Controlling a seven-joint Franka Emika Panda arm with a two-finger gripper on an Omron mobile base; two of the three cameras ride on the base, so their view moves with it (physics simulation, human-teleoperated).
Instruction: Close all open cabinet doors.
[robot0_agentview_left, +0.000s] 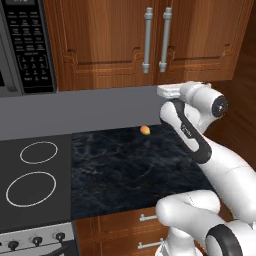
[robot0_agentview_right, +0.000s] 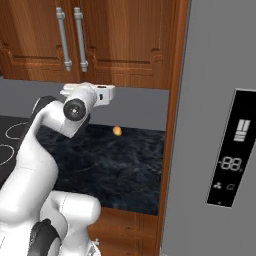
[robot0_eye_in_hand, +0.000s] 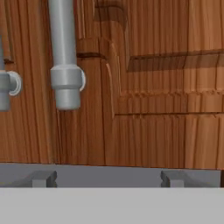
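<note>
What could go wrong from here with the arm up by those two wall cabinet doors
1. The gripper sits open, close to the right cabinet door, beside the handle. Pushing further forward could jam a fingertip against the wood or catch the handle.
2. Both cabinet doors already look flush, so more pushing may just strain the arm.
3. A small orange object lies on the counter below; a low retreat could knock it.

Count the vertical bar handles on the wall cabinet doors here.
2. The left handle and the right handle hang side by side where the two doors meet, above the counter. More cabinets may lie out of frame.
</note>
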